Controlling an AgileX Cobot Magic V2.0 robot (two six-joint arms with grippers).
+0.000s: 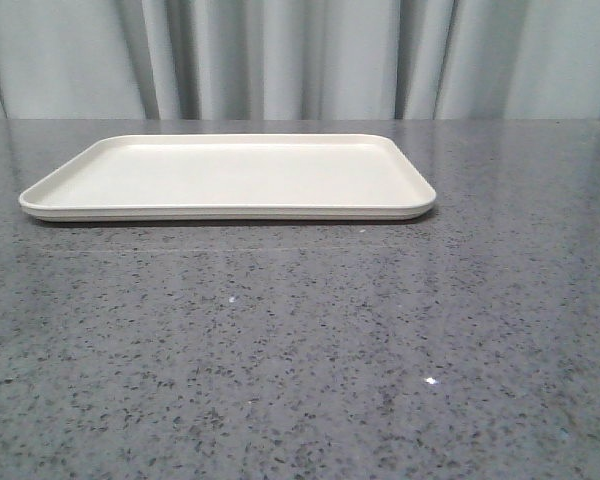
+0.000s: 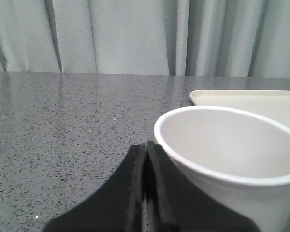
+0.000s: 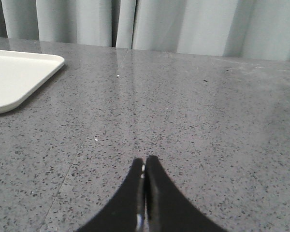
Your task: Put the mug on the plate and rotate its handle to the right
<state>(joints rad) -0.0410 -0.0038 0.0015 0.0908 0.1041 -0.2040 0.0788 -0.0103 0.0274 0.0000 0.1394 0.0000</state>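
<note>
The cream-white plate (image 1: 230,178) lies flat on the grey table, toward the back in the front view, with nothing on it. Neither arm nor the mug appears in that view. In the left wrist view the white mug (image 2: 232,164) stands upright just beside my left gripper (image 2: 146,147), whose jaws are pressed together with nothing between them. The mug's rim nearly touches one finger; its handle is hidden. The plate's corner (image 2: 246,99) shows behind the mug. My right gripper (image 3: 144,162) is shut over bare table, with the plate's corner (image 3: 19,77) off to one side.
A speckled grey stone tabletop (image 1: 300,350) stretches in front of the plate. Grey curtains (image 1: 300,55) hang behind the table's far edge.
</note>
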